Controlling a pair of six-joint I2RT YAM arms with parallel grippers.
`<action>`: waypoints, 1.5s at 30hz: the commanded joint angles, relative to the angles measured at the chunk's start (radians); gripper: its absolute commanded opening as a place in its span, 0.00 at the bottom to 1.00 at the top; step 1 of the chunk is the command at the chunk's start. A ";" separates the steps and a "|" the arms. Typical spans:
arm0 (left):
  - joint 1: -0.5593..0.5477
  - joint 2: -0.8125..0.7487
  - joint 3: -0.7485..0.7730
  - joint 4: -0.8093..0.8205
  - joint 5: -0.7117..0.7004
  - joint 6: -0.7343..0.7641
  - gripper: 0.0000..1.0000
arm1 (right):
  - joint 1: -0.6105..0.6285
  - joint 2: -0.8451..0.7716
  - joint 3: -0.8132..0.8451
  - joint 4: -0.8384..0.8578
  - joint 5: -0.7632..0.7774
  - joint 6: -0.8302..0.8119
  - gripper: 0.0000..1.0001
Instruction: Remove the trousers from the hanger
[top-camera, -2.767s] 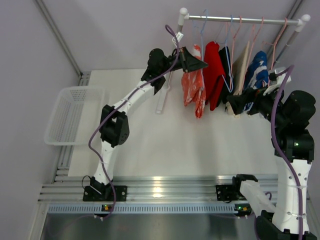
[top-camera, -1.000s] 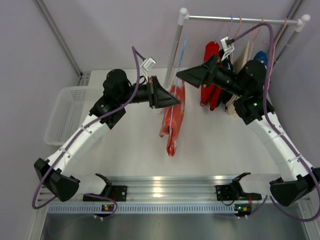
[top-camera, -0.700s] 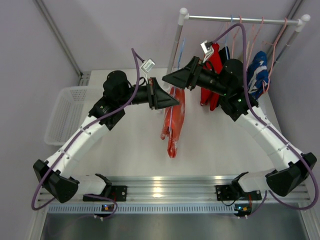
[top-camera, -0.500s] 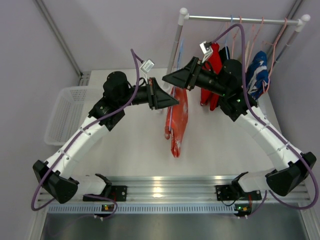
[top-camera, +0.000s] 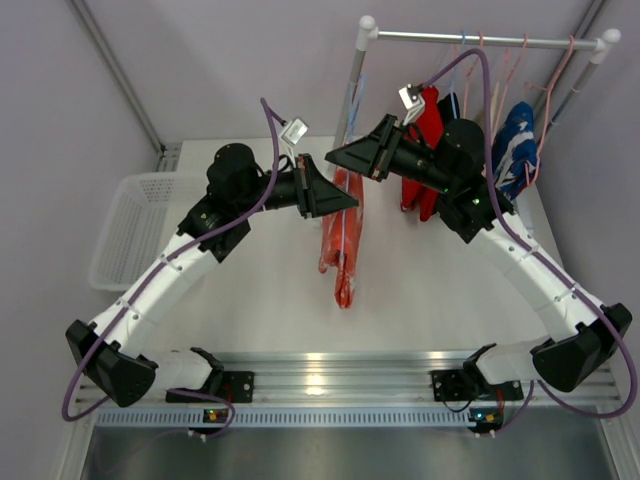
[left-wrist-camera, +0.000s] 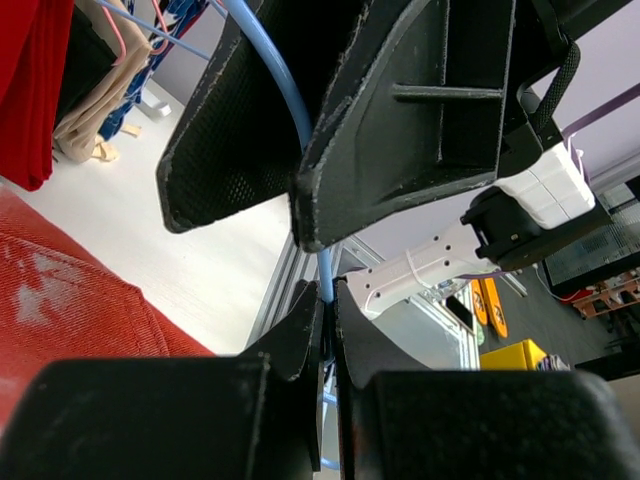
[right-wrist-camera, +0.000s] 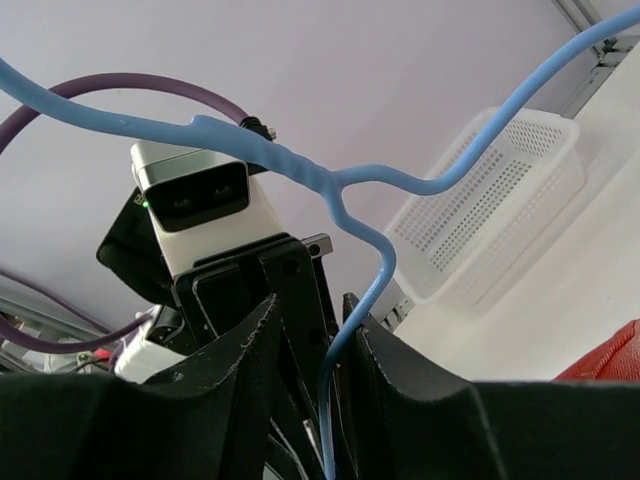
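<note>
Pale tabletop (top-camera: 260, 300), with a white mesh basket (top-camera: 140, 230) at far left. The left gripper (left-wrist-camera: 325, 312) pinches the hanger (left-wrist-camera: 277, 70), thin smooth light-blue wire. The trousers (top-camera: 343, 255), soft orange-red cloth, hang long and narrow just below it. The right gripper (right-wrist-camera: 322, 330) narrowly straddles the same wire higher up; whether it grips, I cannot tell.

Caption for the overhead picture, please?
Mid-air, the left gripper pinches and the right gripper straddles the hanger, trousers hanging on it, beside the clothes rail.

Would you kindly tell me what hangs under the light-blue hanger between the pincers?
The orange-red trousers hang from the hanger, above the white table; the bar carrying them cannot be seen.
</note>
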 joint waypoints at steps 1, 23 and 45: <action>-0.002 -0.019 0.053 0.160 -0.015 0.030 0.00 | 0.033 0.000 0.025 0.044 -0.018 0.032 0.31; -0.011 -0.048 0.043 0.071 -0.045 0.151 0.31 | 0.046 0.042 0.077 0.027 -0.012 0.040 0.00; -0.017 -0.575 -0.572 -0.064 -0.682 0.762 0.99 | 0.026 0.049 0.192 -0.052 0.050 0.023 0.00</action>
